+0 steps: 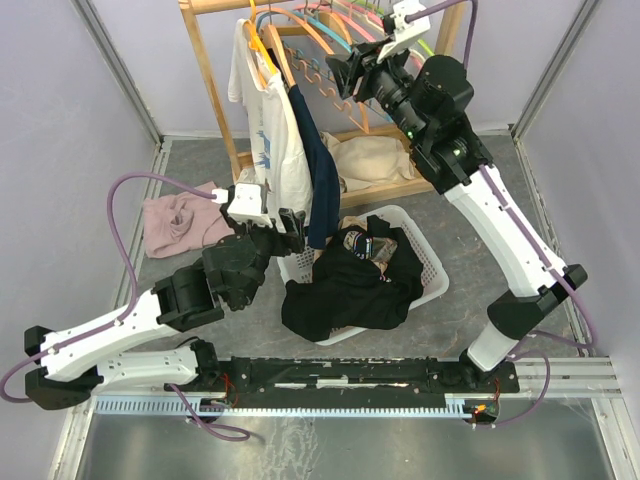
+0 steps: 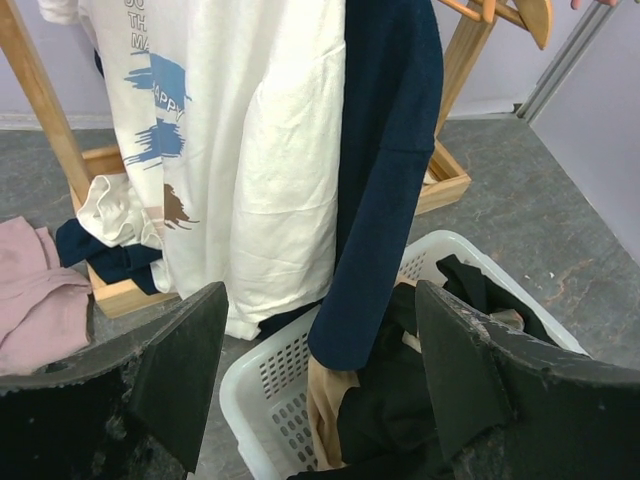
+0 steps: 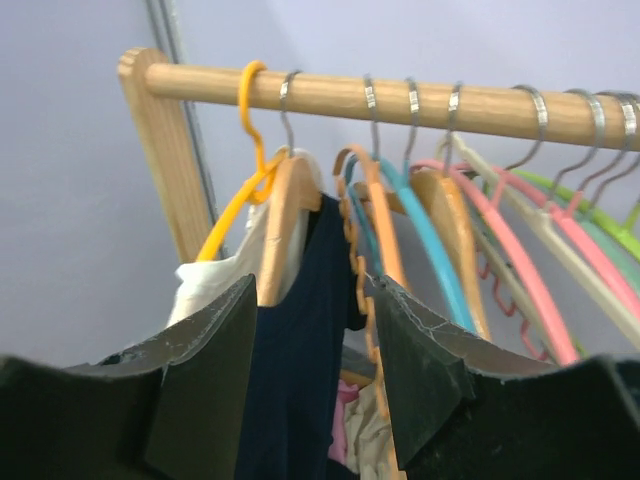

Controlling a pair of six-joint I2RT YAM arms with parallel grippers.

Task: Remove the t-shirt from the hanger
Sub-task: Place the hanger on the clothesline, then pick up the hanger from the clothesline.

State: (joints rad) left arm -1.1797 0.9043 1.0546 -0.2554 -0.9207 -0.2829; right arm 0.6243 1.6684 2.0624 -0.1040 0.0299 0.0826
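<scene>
Left fingers (image 1: pixel 296 232): spread wide, holding nothing; low, just beside the bottom edge of the navy t-shirt (image 1: pixel 318 175).
Right fingers (image 1: pixel 348 72): partly open, holding nothing; raised to the level of the hangers, facing the navy t-shirt's shoulder.
Navy t-shirt: hangs on a wooden hanger (image 3: pixel 287 215) hooked over the rail (image 3: pixel 330 92); its lower part drops to the rim of the basket (image 1: pixel 435 270). In the left wrist view a sleeve hangs in line with the gap between the fingers; contact cannot be told.
White t-shirt (image 1: pixel 270 140): blue print on the front; hangs on a yellow hanger (image 3: pixel 235 215), just left of the navy t-shirt and touching it.
Rail: wooden, part of a wooden rack (image 1: pixel 210 80); carries further bare hangers in orange, blue, pink, cream and green.
Basket: white, on the desk (image 1: pixel 190 170) in front of the rack, filled with black clothes (image 1: pixel 345 290) that spill over its near edge.
Pink garment (image 1: pixel 180 220): crumpled on the desk, left of the rack.
Beige garment (image 1: pixel 365 160): lies on the rack's base.
</scene>
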